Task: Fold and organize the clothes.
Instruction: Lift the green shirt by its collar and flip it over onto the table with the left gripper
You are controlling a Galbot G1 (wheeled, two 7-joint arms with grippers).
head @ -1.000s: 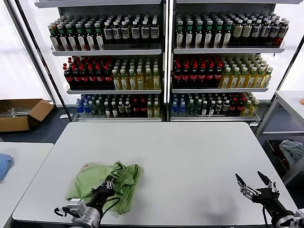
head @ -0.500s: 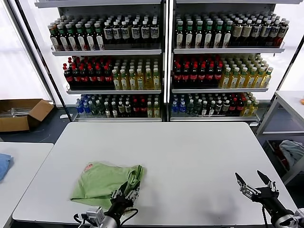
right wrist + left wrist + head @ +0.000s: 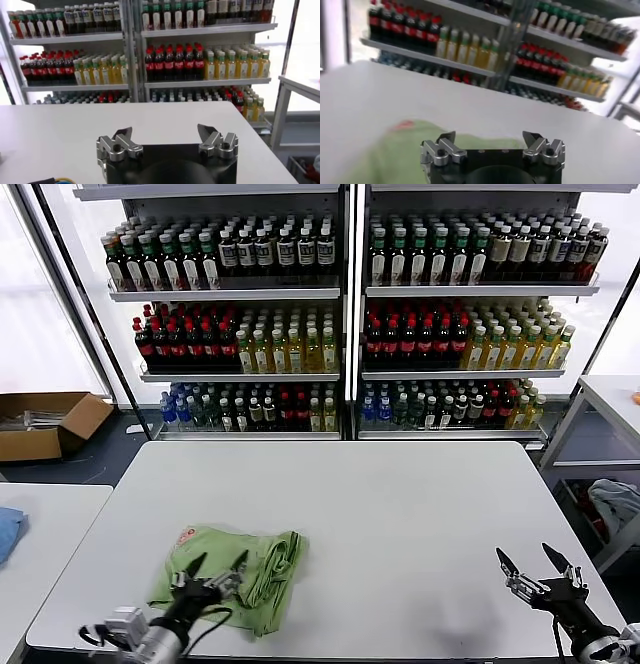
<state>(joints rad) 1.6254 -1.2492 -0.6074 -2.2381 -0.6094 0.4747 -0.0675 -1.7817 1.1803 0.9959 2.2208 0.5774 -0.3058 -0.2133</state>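
Head view is showing the light green polo shirt [image 3: 228, 576] lying folded near the white table's [image 3: 400, 514] front-left edge, its red logo [image 3: 184, 535] facing up. Left gripper [image 3: 214, 569] is hovering over the shirt's near edge, jaws apart and holding nothing. Right gripper [image 3: 534, 562] is waiting at the front-right corner, jaws spread wide. Bare tabletop is stretching broadly between them.
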